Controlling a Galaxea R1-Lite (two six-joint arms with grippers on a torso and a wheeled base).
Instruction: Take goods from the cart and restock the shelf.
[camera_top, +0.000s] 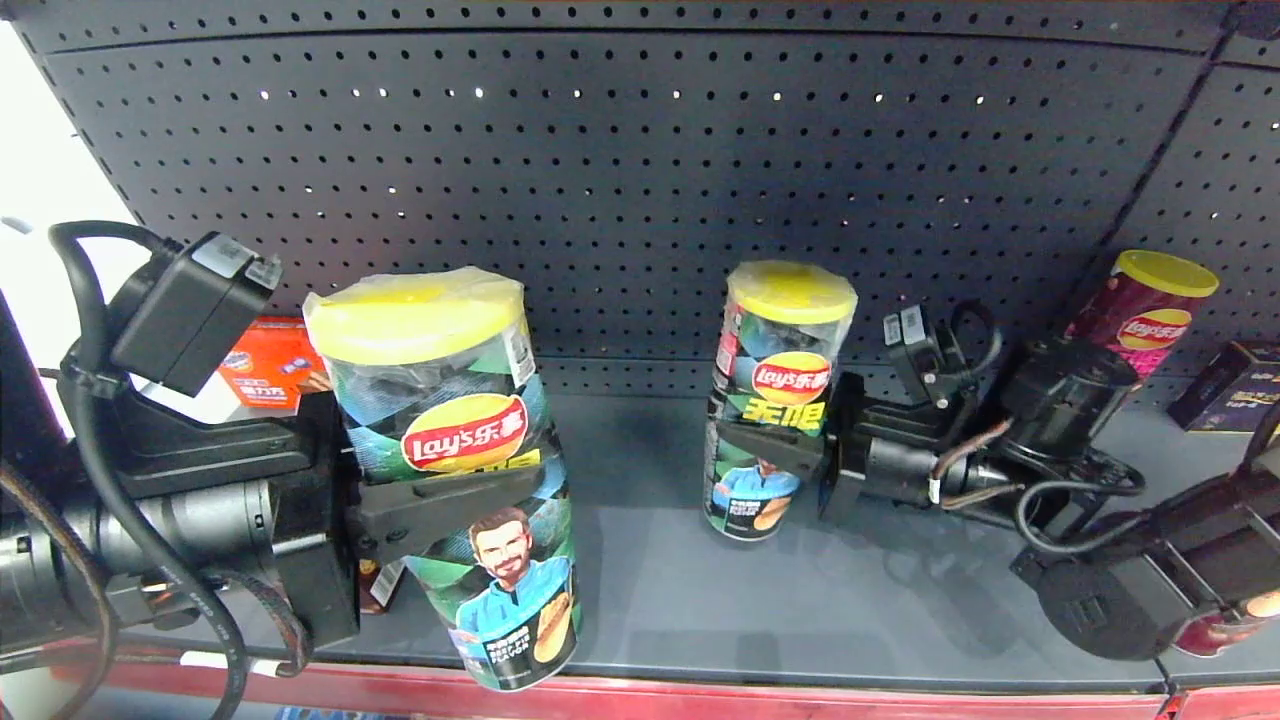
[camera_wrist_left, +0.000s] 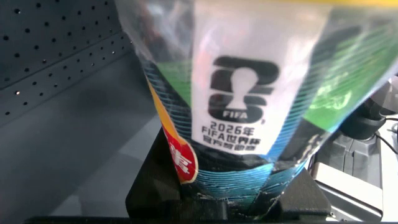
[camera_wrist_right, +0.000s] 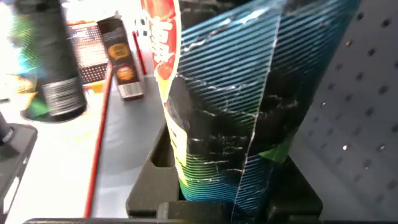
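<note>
In the head view the restock is at the placing step. The left hand (camera_top: 455, 505) is clamped around the middle of the first chip canister (camera_top: 450, 400). This one is far out from the pegboard (camera_top: 640, 170), with its base hanging over the red front lip of the shelf (camera_top: 850, 610). The right hand (camera_top: 772, 448) grips the second chip canister (camera_top: 785, 385) much closer to the pegboard, its base low over the shelf; I cannot tell whether it touches. Both canisters stand upright, long axis vertical, yellow lids up and printed fronts turned away from the pegboard. In the left wrist view the first chip canister (camera_wrist_left: 242, 106) rises straight out of the left hand (camera_wrist_left: 227, 202), with the pegboard (camera_wrist_left: 43, 56) well apart. In the right wrist view the second chip canister (camera_wrist_right: 236, 118) sits in the right hand (camera_wrist_right: 227, 208), just beside the pegboard (camera_wrist_right: 364, 124). Next, I judge, the first canister must travel toward the pegboard before lowering. The second needs only a level set-down, then release.
</note>
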